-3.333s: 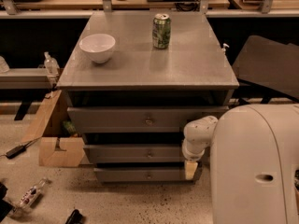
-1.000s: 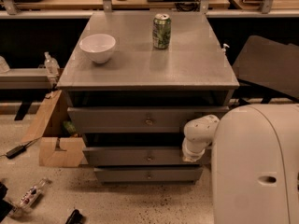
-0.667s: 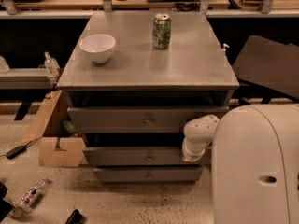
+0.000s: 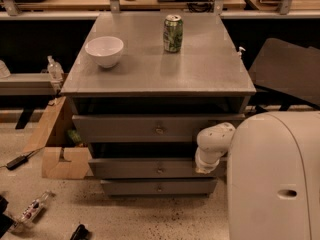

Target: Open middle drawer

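— Which step are you on?
— Paused. My tool [image 4: 206,168] sits at the right end of the middle drawer [image 4: 145,168], apart from its knob [image 4: 160,170]. Clenched or released, I can't tell. Next I'd shift left, grip the knob and pull.
— Anything in the containers?
— The drawer's inside is hidden. The white bowl [image 4: 104,50] on the counter [image 4: 200,69] looks empty.

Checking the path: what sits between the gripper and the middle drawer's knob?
Nothing: in the camera view, only bare drawer front lies between the gripper, at the right end of the middle drawer, and its knob.
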Action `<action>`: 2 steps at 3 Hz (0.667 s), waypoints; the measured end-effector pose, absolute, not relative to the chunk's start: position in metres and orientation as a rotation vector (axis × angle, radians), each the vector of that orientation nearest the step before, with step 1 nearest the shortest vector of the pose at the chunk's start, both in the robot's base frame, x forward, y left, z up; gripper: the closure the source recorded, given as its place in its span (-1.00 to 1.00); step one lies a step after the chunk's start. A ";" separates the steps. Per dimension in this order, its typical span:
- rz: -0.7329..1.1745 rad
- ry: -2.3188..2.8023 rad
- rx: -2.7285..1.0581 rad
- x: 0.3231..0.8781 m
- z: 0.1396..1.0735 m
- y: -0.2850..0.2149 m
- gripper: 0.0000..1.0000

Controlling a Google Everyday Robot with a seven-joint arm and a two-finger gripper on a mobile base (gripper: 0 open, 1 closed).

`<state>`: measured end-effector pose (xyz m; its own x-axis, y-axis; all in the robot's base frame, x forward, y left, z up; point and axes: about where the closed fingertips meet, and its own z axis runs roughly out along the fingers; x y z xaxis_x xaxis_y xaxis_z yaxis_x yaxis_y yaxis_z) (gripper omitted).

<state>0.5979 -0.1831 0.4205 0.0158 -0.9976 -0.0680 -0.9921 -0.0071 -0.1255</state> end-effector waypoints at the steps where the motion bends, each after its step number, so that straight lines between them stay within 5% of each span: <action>1: -0.060 2.112 -2.136 0.598 0.421 -0.183 1.00; 2: -0.060 2.131 -2.135 0.590 0.423 -0.185 1.00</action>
